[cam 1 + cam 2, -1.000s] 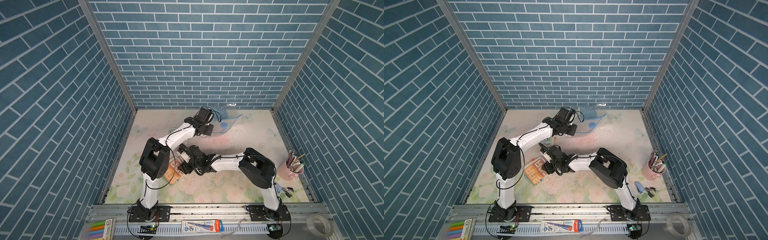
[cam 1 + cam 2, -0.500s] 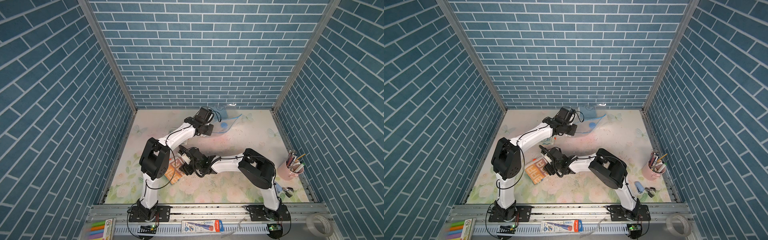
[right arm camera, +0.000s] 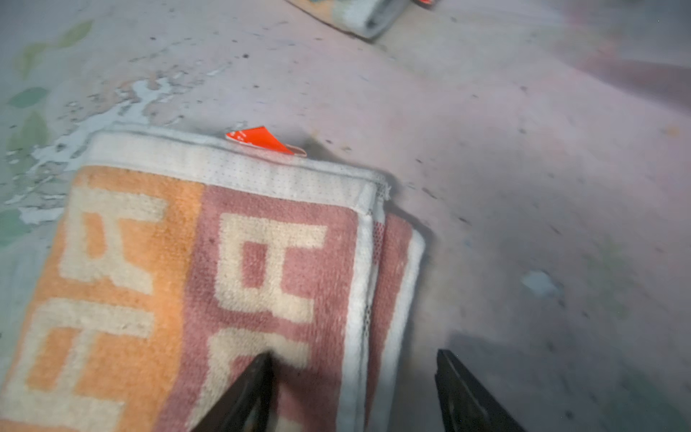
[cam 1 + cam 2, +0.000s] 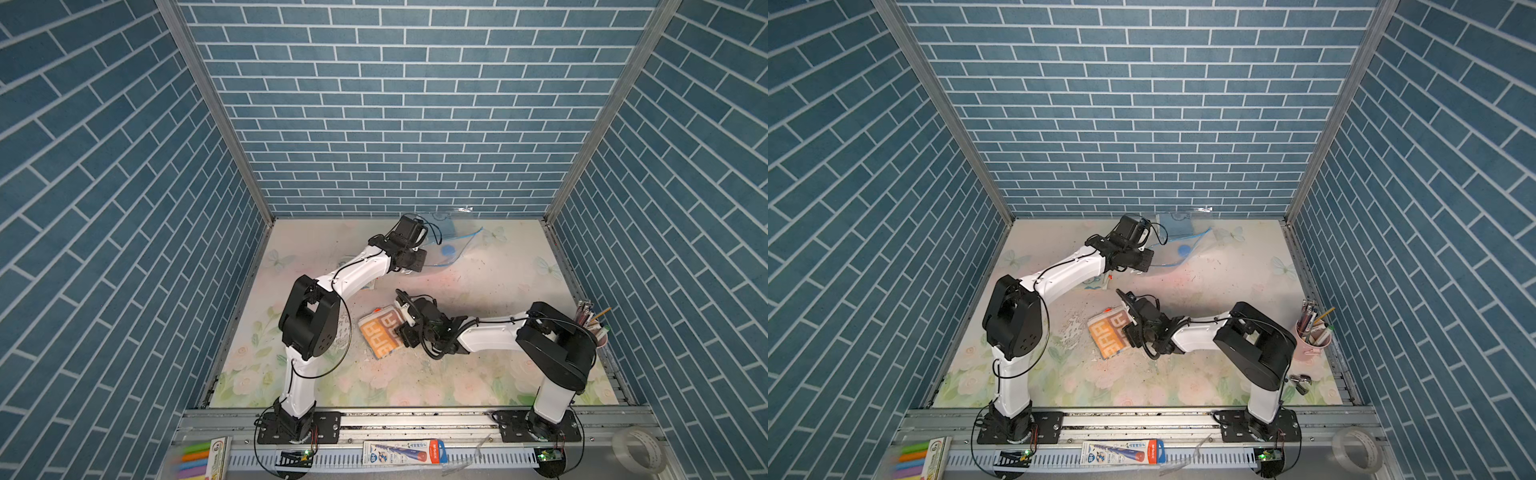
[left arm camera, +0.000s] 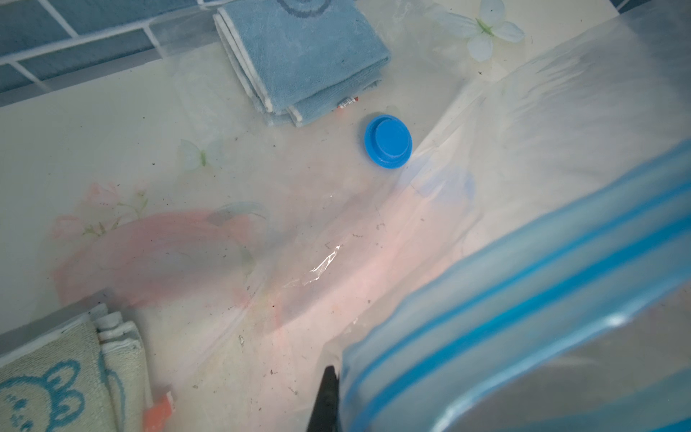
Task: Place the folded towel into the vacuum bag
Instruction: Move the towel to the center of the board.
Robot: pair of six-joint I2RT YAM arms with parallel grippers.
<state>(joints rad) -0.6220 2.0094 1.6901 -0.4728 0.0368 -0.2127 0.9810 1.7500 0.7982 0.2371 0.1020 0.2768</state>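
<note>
Wide open and empty, the right gripper (image 3: 353,353) straddled the folded towel's (image 3: 209,262) side edge, lower left of frame.

In a top view: orange/pink folded towel (image 4: 380,334) lies flat, frame ctr; clear vacuum bag (image 4: 456,244) w/ blue zip, upper ctr, mouth raised.

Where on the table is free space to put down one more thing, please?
Free: the front strip between the orange towel and the rail; the far right, between the vacuum bag and the pen cup. Crowded: the middle, where the right gripper stands open at that towel's edge.
</note>
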